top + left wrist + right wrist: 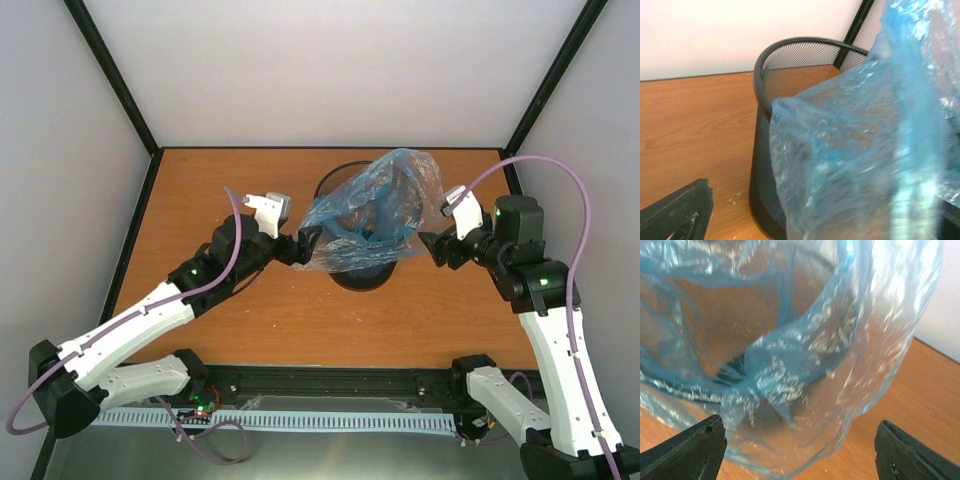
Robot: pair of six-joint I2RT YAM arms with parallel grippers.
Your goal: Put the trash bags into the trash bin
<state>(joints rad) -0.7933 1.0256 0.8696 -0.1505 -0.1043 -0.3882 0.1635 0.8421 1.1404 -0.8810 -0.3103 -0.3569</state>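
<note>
Right claw (800,435): fingers spread wide, empty, at the bag's right side.
Left claw (306,246): open, at the bag's left edge.
Trash bag (375,205): draped over the trash bin (790,44) rim, on the table (240,310).

Count from the top view: 1 trash bag (375,205) of light-blue film and 1 trash bin (330,183) of black mesh, both at centre frame, on 1 wood-grain table (250,320). Arms: 2, the left arm (130,335) at lower left and the right arm (545,330) at lower right. Each carries 1 pincer, the left pincer (305,243) and the right pincer (430,247), 2 in all, and each has 1 purple cable (560,165), 2 in all.
</note>
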